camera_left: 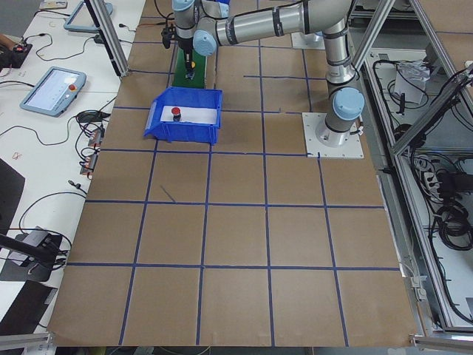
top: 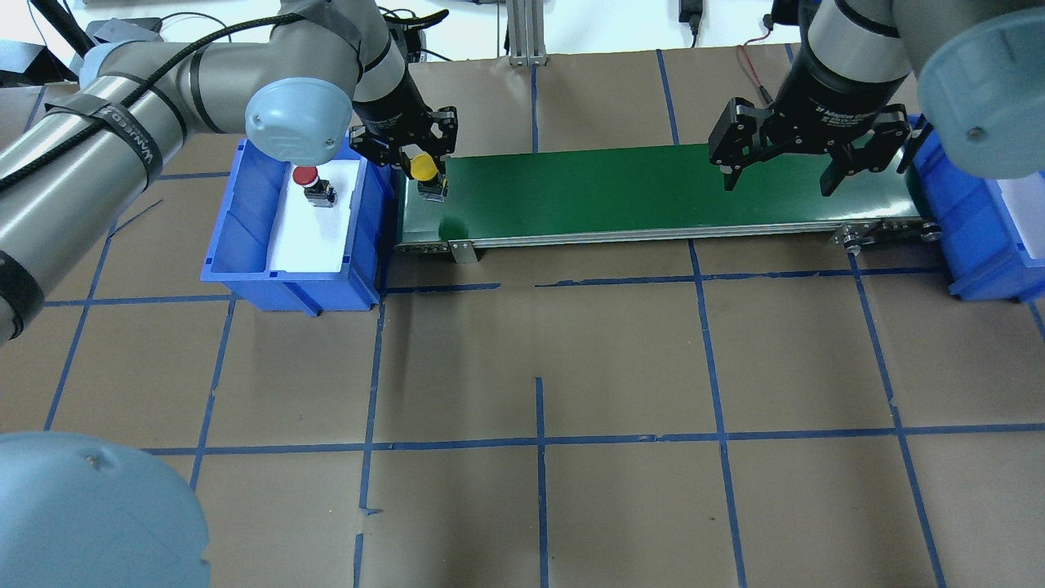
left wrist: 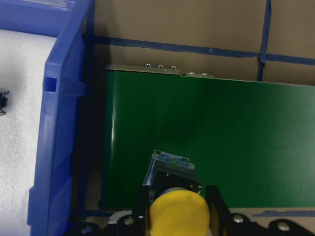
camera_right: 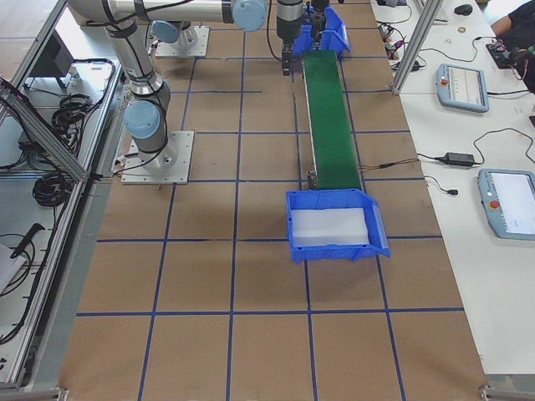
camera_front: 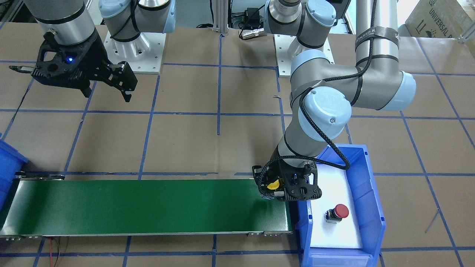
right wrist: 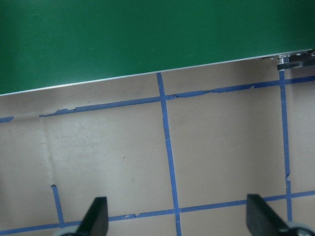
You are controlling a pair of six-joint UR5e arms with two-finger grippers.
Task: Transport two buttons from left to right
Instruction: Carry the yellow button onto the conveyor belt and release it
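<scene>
My left gripper [top: 424, 173] is shut on the yellow-capped button [top: 423, 168] and holds it over the left end of the green conveyor belt [top: 653, 188]. In the left wrist view the yellow cap [left wrist: 177, 214] sits between my fingers, with its grey body below it over the belt. I cannot tell whether the body touches the belt. The red-capped button [top: 306, 176] stands on the white pad in the left blue bin [top: 245, 261]; it also shows in the front view [camera_front: 339, 211]. My right gripper [top: 780, 186] is open and empty above the table beside the belt.
A second blue bin [top: 971, 237] with a white pad stands at the belt's right end. The belt [camera_front: 148, 207] carries nothing along its middle. Brown paper with blue tape lines [right wrist: 167, 147] covers the table.
</scene>
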